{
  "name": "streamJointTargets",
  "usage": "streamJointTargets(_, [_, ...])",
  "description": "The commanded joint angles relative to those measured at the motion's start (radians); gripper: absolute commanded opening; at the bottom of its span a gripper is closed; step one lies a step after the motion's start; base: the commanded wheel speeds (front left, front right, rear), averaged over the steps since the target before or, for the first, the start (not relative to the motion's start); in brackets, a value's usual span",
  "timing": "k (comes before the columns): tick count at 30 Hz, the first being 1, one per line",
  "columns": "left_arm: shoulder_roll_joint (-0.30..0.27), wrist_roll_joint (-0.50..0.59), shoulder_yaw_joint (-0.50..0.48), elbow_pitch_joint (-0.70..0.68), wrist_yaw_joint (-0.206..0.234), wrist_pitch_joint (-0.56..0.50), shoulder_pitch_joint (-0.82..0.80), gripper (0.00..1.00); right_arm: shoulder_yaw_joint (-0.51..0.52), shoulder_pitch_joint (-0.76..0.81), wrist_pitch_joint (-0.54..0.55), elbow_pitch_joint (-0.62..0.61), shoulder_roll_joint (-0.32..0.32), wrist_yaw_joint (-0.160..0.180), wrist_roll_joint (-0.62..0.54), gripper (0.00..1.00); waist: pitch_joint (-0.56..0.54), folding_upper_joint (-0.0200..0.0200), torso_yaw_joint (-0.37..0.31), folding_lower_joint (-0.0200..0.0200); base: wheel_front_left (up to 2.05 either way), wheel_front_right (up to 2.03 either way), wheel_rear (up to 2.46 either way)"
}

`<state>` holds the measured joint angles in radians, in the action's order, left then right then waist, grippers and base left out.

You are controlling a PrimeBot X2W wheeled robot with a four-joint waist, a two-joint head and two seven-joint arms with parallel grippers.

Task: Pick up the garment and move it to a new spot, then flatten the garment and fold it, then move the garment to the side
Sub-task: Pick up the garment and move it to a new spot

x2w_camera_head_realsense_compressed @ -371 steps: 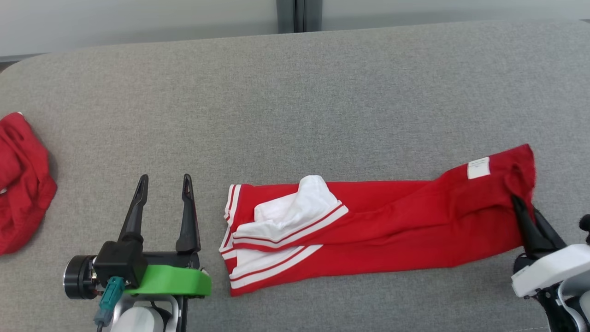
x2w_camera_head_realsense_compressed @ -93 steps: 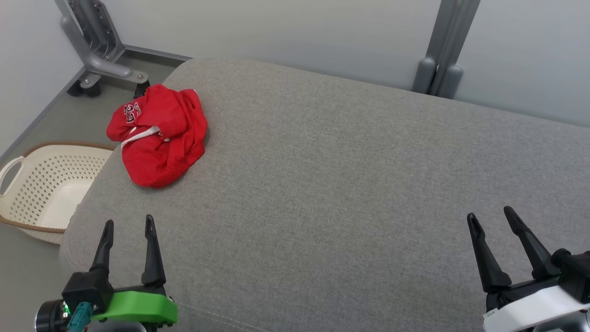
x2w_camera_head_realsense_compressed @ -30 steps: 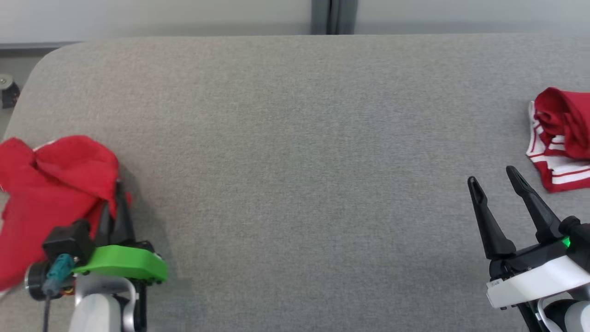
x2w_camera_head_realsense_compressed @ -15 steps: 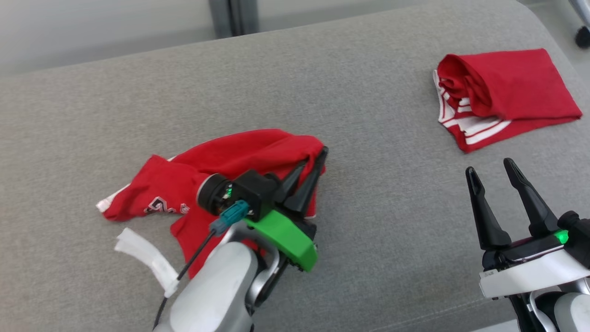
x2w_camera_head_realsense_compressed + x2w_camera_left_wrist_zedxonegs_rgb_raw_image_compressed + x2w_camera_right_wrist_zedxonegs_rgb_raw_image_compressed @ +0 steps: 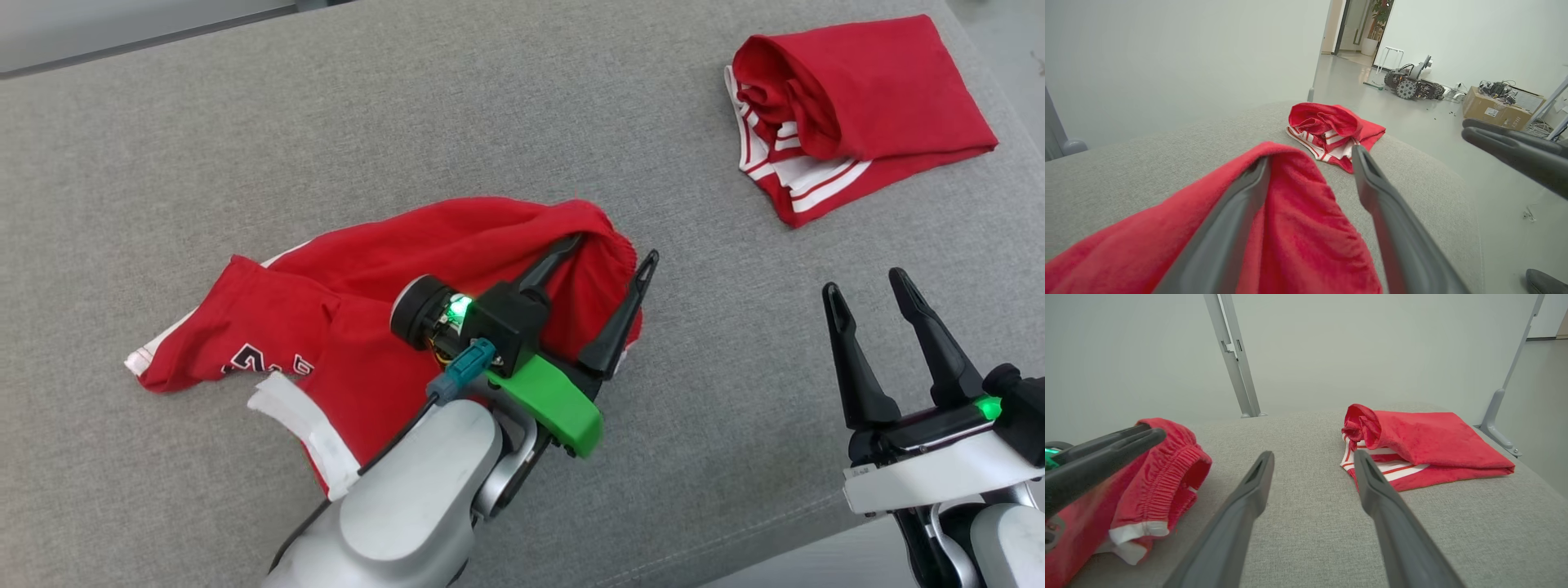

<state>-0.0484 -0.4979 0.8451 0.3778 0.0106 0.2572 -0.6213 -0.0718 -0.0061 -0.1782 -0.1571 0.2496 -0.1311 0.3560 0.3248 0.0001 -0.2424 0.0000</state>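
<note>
A crumpled red cloth garment with white trim [image 5: 359,278] lies in a heap mid-left on the soft grey fabric table [image 5: 245,106].
The left gripper [image 5: 612,249] hangs low at its stretchy right end, dark fingers apart, one with its tip tucked under the cloth and one just past it, pinching nothing, so the cloth looks ready to be spread flat. The right gripper [image 5: 864,282] sits at the near right, fingers apart too, holding nothing. A folded red garment with white stripes [image 5: 890,90] rests by the far right edge. Bare grey room lies between the two garments and on the far side; the near edge is close, so spreading away from it seems safest.
</note>
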Motion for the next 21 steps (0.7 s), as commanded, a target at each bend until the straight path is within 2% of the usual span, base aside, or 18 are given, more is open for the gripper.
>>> streamJointTargets(1, [-0.011,0.012,-0.02,-0.019,0.018,0.007,0.015,1.0,0.002,-0.004,-0.002,0.001,0.007,0.001,-0.007,1.0,-0.045,-0.0001,0.047,0.0,0.0,0.0,0.0])
streamJointTargets(4, [-0.038,0.036,-0.093,-0.096,0.054,0.008,0.071,1.0,0.005,0.01,0.01,-0.007,0.014,0.001,-0.011,1.0,-0.078,-0.0001,0.087,0.0,0.0,0.0,0.0])
streamJointTargets(8, [-0.091,0.049,-0.172,-0.166,0.076,0.008,0.148,1.0,0.015,0.03,0.028,-0.021,0.023,0.001,-0.013,1.0,-0.12,-0.0001,0.137,0.0,0.0,0.0,0.0])
streamJointTargets(18, [-0.213,0.059,-0.408,-0.264,0.187,0.008,0.363,1.0,0.037,0.088,0.076,-0.06,0.018,0.001,-0.024,1.0,-0.202,-0.0001,0.224,0.0,0.0,0.0,0.0])
streamJointTargets(21, [-0.242,0.055,-0.465,-0.281,0.201,0.008,0.421,1.0,0.04,0.104,0.085,-0.066,0.013,0.001,-0.026,1.0,-0.218,-0.0001,0.238,0.0,0.0,0.0,0.0])
